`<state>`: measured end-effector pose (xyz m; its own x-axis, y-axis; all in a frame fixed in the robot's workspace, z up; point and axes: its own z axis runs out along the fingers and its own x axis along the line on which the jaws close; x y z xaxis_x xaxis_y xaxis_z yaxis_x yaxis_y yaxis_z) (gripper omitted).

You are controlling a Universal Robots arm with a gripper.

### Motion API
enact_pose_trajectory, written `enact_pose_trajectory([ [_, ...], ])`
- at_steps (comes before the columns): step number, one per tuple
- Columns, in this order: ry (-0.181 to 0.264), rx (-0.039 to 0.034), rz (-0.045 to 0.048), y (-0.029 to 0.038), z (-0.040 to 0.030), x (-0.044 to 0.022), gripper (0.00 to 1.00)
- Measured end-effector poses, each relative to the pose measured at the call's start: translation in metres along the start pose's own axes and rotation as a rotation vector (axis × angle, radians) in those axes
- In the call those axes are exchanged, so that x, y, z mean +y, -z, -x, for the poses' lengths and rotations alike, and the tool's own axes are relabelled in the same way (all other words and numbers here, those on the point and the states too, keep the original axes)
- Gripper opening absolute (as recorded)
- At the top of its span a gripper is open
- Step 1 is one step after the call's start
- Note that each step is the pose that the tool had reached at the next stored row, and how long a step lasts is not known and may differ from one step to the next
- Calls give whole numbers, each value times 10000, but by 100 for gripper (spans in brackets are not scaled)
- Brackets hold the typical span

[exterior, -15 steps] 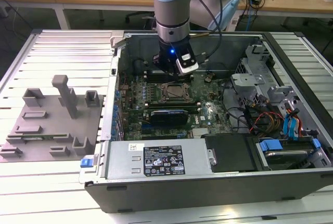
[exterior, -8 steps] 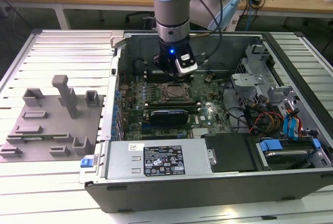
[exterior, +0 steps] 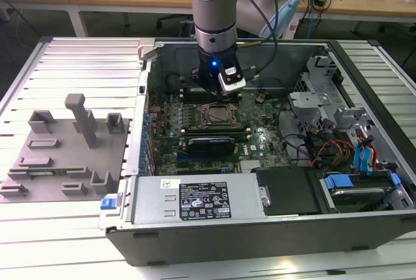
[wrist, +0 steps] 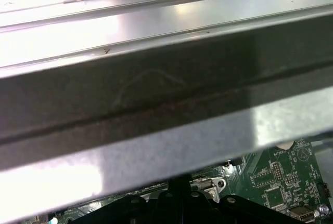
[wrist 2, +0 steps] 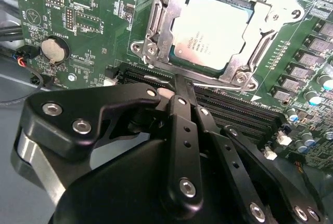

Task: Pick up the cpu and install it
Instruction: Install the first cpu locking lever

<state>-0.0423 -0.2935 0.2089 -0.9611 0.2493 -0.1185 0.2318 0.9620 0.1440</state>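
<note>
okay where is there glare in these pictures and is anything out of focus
Second wrist view: light washes out the top of the cpu in its socket; the gripper linkage up close looks soft. First wrist view: bright reflections streak the ribbed metal wall.

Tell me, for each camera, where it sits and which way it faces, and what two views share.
Exterior view: off the arm, above, looking down into the open case; arm and gripper over the socket.
Second wrist view: on the arm, looking past the gripper at the cpu lying in the socket.
First wrist view: on the arm, facing the case wall; gripper links at one edge.
Shared: both wrist views show green motherboard.
</note>
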Motion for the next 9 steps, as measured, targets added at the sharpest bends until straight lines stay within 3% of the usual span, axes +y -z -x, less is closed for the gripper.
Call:
enact_pose_trajectory([
  [5,4,-2,0,-4,-13,39,11],
  [9,24,-119,-18,-12,-43,30,11],
])
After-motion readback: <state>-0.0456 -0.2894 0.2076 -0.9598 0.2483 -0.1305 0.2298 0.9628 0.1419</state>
